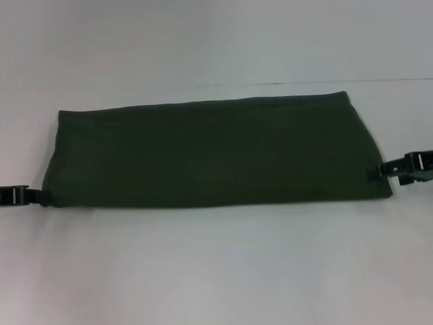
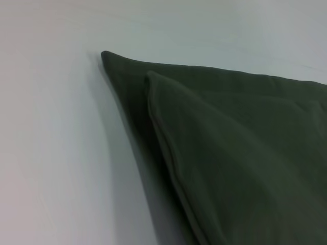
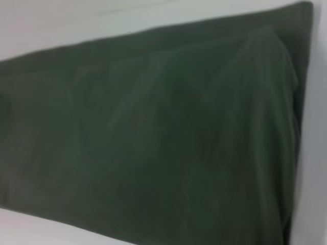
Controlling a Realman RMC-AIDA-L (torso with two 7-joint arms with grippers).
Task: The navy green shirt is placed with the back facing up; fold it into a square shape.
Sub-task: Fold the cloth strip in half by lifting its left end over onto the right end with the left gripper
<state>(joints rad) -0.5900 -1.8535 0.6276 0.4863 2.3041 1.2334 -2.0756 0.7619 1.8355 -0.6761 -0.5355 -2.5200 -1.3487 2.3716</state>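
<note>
With the left gripper [image 1: 37, 196] at eight o'clock and the right gripper [image 1: 380, 171] at three, each touching the navy green shirt's [image 1: 210, 152] ends, the left closed and the right's finger state indiscernible, the stacked layers could perhaps slide apart under uneven pulling.

The navy green shirt [image 1: 216, 152] (a long flat band) lies between left end effector [image 1: 34, 196] and right end effector [image 1: 379, 171].

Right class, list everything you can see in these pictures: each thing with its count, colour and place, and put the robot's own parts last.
navy green shirt: one, dark olive green, folded into a long band lying flat across the middle of the table, layered edges at its left end.
table: one, white, under the shirt.
left gripper: one, black, at the shirt's near left corner.
right gripper: one, black, at the shirt's right end.
</note>
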